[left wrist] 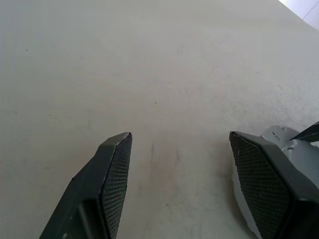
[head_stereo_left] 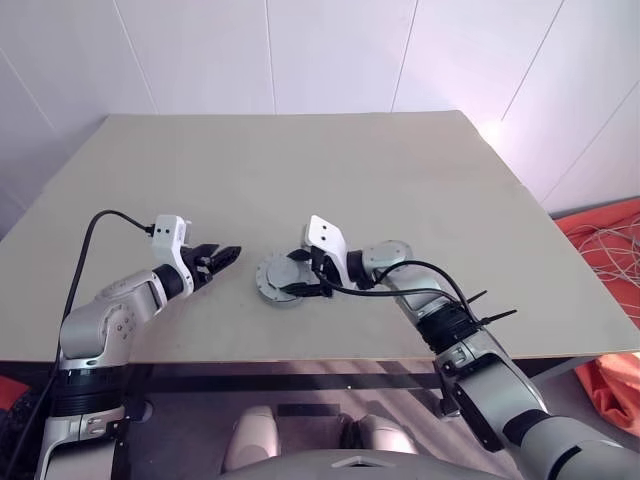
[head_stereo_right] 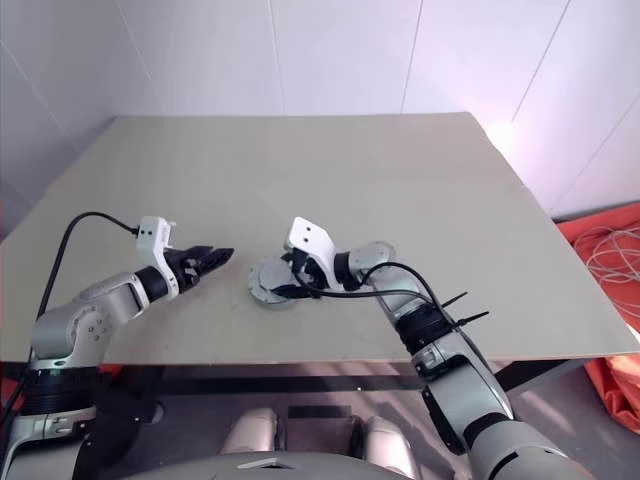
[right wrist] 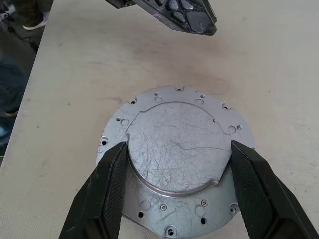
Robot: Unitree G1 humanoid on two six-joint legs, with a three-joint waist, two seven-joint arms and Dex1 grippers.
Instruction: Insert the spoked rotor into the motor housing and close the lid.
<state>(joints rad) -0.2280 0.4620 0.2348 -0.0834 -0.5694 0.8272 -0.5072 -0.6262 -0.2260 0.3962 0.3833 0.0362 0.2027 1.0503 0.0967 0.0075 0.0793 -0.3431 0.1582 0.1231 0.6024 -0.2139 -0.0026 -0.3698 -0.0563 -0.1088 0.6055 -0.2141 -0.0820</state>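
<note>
The flat round grey metal lid (right wrist: 175, 149) caps the housing on the counter (head_stereo_left: 300, 170), bracketed by the spread right end effector (right wrist: 174, 164); the left end effector (head_stereo_left: 222, 258) is spread too.

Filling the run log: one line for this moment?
lid: flat on motor housing | right pincer: open, straddling lid | left pincer: open, apart, over table

Beige table (head_stereo_left: 300, 170), white panelled wall (head_stereo_left: 330, 50), orange fabric (head_stereo_left: 610, 240)

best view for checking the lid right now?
Right wrist view: the lid faces the camera, scratches and rim holes clear, between the right end effector fingers. Both eye views show it small and partly covered. Left wrist view catches an edge.
</note>
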